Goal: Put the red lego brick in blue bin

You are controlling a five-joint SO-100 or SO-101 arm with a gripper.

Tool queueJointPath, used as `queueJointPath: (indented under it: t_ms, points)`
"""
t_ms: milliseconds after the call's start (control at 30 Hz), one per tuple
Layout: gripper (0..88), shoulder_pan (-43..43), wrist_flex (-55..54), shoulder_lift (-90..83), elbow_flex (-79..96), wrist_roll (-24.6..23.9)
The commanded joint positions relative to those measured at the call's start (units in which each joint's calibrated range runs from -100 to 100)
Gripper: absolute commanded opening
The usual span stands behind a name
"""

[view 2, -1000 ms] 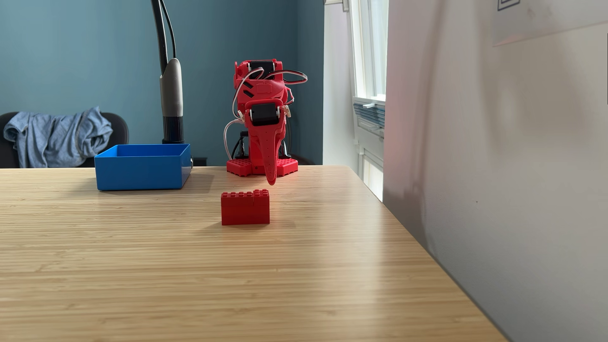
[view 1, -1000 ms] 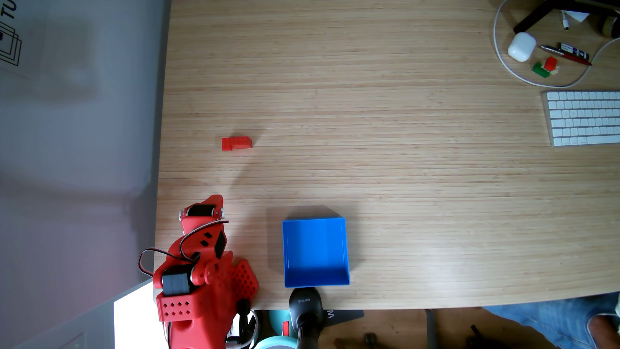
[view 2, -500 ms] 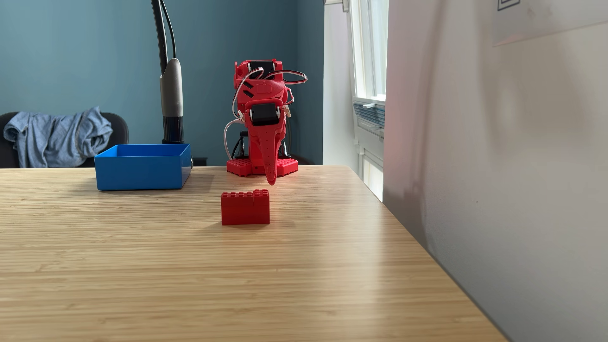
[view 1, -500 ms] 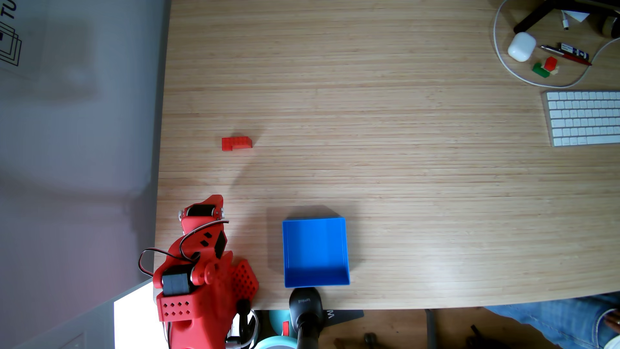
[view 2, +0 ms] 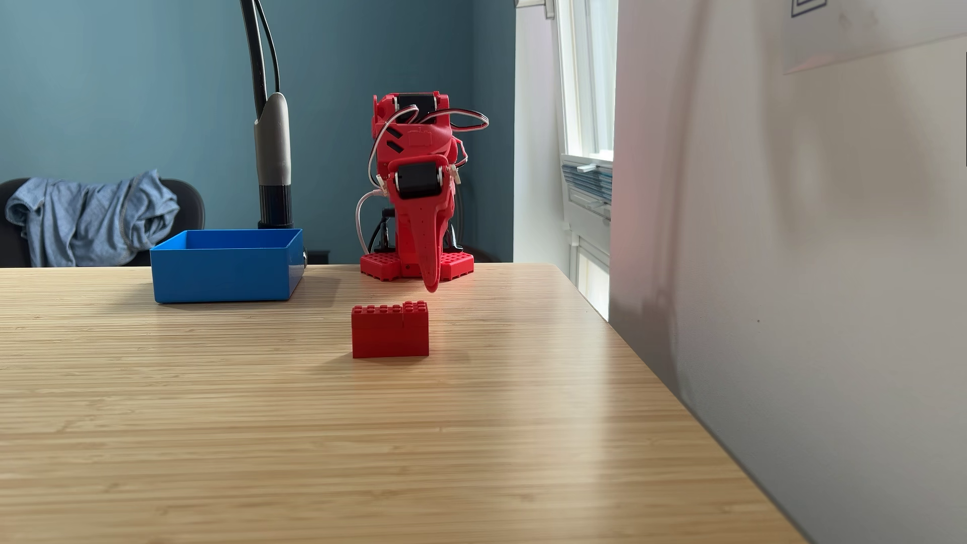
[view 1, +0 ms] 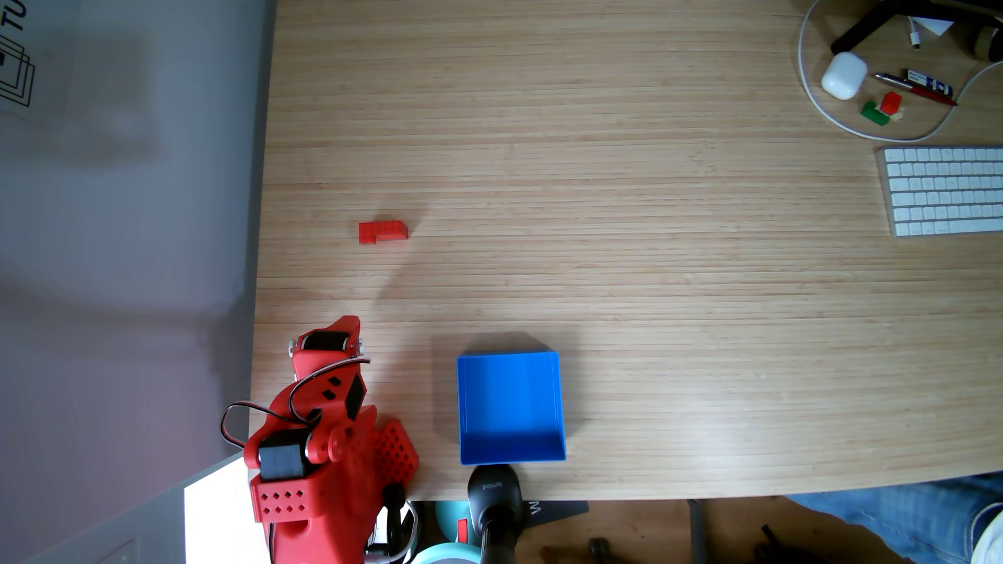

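The red lego brick (view 1: pixel 382 232) (view 2: pixel 390 332) stands alone on the wooden table, a stepped studded piece. The blue bin (view 1: pixel 562 407) (view 2: pixel 225 272) sits open and empty near the table edge, beside the arm's base. My red gripper (view 1: pixel 347 325) (view 2: pixel 431 286) hangs folded over the base with its tip pointing down just above the table. Its fingers look pressed together with nothing between them. In the top-down fixed view it is below the brick and left of the bin, well apart from both.
A black stand post (view 1: pixel 494 499) (view 2: pixel 273 157) rises right behind the bin. A white keyboard (view 1: pixel 944 190), a white case (view 1: pixel 844 75), pens, a cable and a small red-and-green block (view 1: pixel 882 108) lie far away. A wall (view 2: pixel 785 261) borders the table near the brick. A person's jeans leg (view 1: pixel 922 515) shows.
The arm has shifted slightly at its base joints and the gripper tip has risen a little. Brick and bin have not moved. The person's leg has shifted.
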Motion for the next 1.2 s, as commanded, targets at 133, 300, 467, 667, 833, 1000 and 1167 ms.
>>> queueJointPath:
  t_ms: [133, 300, 467, 667, 833, 1000, 1167]
  points:
    - [0.0, 2.60, 0.69, -0.07, -10.27, 1.17]
    - [0.0, 3.89, 1.67, 0.01, -12.36, 1.86]
    - [0.0, 3.89, 2.56, 0.18, -14.08, 1.71]
    - [0.1, 3.75, 2.24, 1.67, -16.26, 1.51]
    - [0.2, 4.33, 1.67, 14.26, -24.06, 0.05]
    - [3.6, 4.83, 0.29, 28.26, -31.14, 0.05]
    - [18.9, 6.71, 0.21, 39.78, -38.76, -0.05]
